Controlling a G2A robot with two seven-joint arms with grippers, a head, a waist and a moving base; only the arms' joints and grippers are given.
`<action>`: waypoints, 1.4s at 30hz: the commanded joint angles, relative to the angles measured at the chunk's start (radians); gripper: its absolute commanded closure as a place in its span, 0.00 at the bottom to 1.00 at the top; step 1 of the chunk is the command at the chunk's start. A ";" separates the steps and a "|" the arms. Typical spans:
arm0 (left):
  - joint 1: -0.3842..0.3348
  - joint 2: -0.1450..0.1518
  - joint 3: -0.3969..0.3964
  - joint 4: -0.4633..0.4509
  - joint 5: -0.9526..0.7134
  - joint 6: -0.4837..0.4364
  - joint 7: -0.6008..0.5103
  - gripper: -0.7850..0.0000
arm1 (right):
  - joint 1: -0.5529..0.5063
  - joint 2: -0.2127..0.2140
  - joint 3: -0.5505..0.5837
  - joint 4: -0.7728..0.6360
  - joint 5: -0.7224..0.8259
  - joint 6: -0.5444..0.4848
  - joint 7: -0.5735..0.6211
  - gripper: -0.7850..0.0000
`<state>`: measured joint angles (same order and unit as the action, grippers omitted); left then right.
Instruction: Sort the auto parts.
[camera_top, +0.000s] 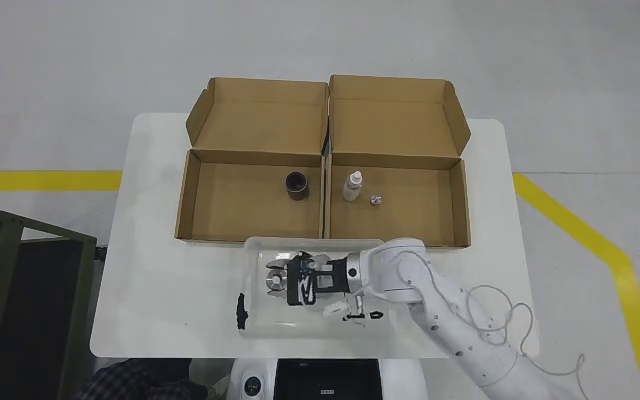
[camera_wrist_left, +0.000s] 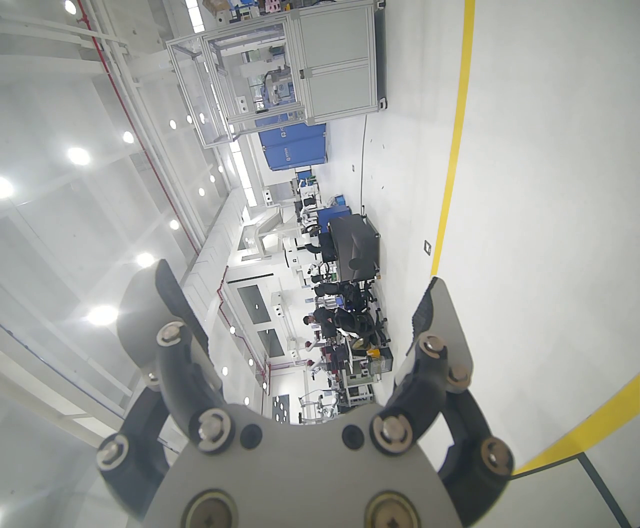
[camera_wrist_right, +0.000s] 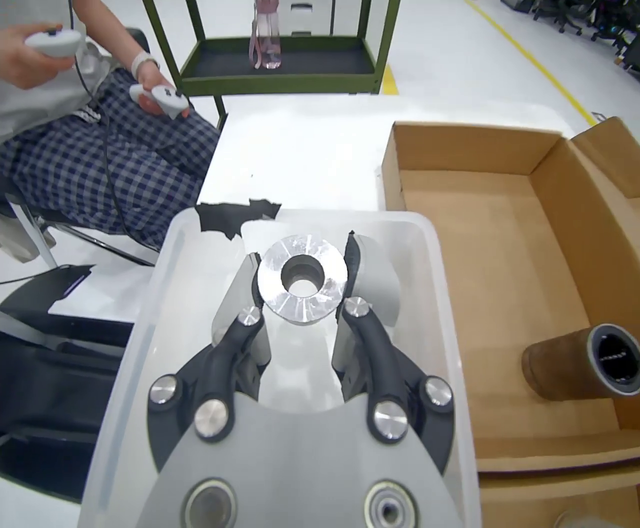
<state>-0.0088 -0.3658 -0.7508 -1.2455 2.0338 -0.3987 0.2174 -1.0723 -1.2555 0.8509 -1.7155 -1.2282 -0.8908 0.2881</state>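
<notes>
My right gripper (camera_wrist_right: 301, 270) is shut on a shiny metal ring (camera_wrist_right: 302, 279) with a centre hole, held just above the clear plastic bin (camera_wrist_right: 436, 320). From above, the right gripper (camera_top: 272, 279) sits over the left part of the bin (camera_top: 252, 245) at the table's front. A dark cylindrical bearing (camera_top: 295, 184) is in the left cardboard box (camera_top: 190, 205); the bearing (camera_wrist_right: 580, 362) stands upright there. A small white bottle (camera_top: 352, 185) and a tiny part (camera_top: 375, 199) sit in the right box (camera_top: 460, 205). My left gripper (camera_wrist_left: 300, 295) is open, pointing at the hall with nothing between its fingers.
Strips of black tape are stuck at the bin's left edge, and others (camera_top: 362, 317) near the arm. Both box lids stand open at the back. A green cart (camera_top: 30, 290) stands left of the table. A seated person's hands (camera_wrist_right: 155, 95) hold controllers beyond the table.
</notes>
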 joint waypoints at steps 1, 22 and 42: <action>0.000 0.000 0.000 0.000 0.000 0.000 0.000 0.00 | -0.003 0.004 0.020 -0.018 0.025 -0.001 -0.006 1.00; 0.000 0.000 0.000 0.000 0.000 0.000 0.000 0.00 | -0.045 0.013 0.132 -0.063 0.378 0.035 -0.207 1.00; 0.000 0.000 0.000 0.000 0.000 0.000 0.000 0.00 | 0.004 0.006 0.142 -0.068 0.363 0.081 -0.205 1.00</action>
<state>-0.0088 -0.3658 -0.7508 -1.2455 2.0338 -0.3987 0.2174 -1.0727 -1.2491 0.9941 -1.7846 -0.8508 -0.8135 0.0760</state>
